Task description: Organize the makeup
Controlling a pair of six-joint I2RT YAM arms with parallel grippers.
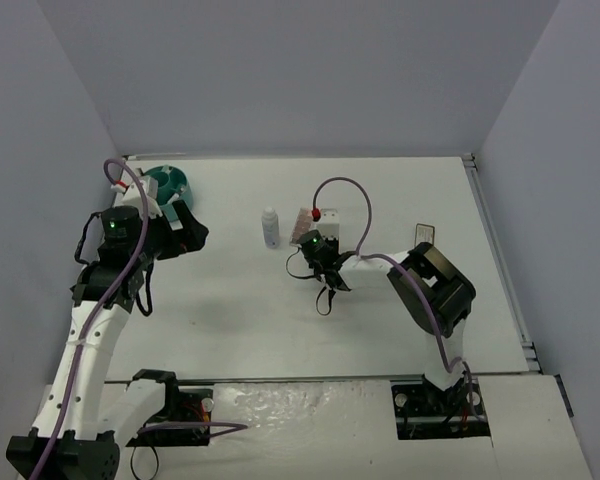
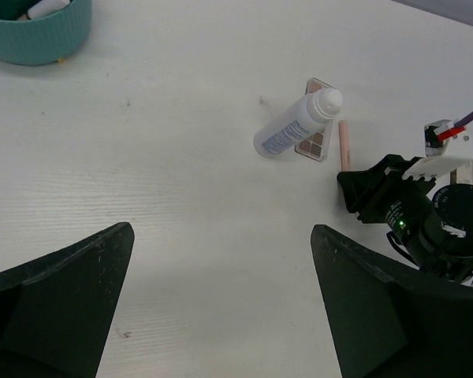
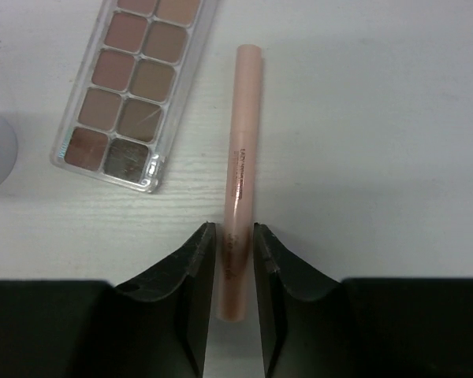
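Plastic, light and stiff, the pink stick [image 3: 240, 142] lies on the surface [image 3: 378, 118] beside the palette [image 3: 134, 79]; right pincer [image 3: 233, 236] seemingly clamps its near end (mid-barrel would slip less); left pincer [image 2: 221, 232] gapes apart.

Items counted on the table:

- White bottle [image 1: 271, 227]: one.
- Palette [image 3: 134, 87]: one. Ten pans show in two columns, and its far end is cut off by the frame.
- Pink stick [image 3: 240, 157]: one.
- Dark-framed compact [image 1: 425, 232]: one, at 3 o'clock on the table.
- Teal tub [image 1: 167, 183]: one, at 10 o'clock.
- Grippers: two, the left gripper [image 2: 222, 236] and the right gripper [image 3: 235, 240].
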